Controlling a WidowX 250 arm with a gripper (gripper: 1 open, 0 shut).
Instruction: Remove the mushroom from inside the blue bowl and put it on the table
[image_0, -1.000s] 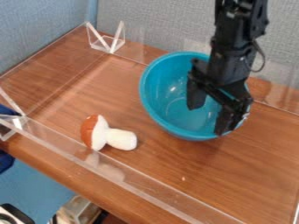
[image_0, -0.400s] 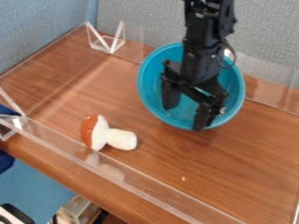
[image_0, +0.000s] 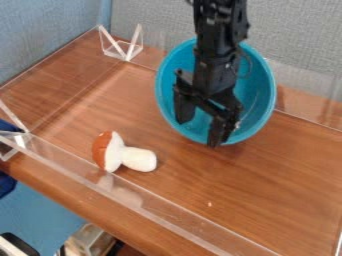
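The mushroom (image_0: 123, 153) lies on its side on the table (image_0: 267, 190), cream stem pointing right and reddish-brown cap to the left, well apart from the blue bowl (image_0: 261, 90). The bowl stands at the back right and looks tipped, its opening facing the camera. My gripper (image_0: 201, 118) hangs pointing down over the bowl's near left part, open, with nothing between its fingers (image_0: 181, 107). The dark arm covers the middle of the bowl. I cannot tell whether a finger touches the bowl's rim.
A low clear acrylic wall (image_0: 127, 195) runs along the front edge, and more clear walls stand at the back and right (image_0: 301, 100). A small clear triangular stand (image_0: 120, 45) sits at the back left corner. Bare wood lies between mushroom and bowl.
My gripper has moved left across the bowl, staying open. The bowl now looks more tipped toward the camera. The mushroom has not moved.
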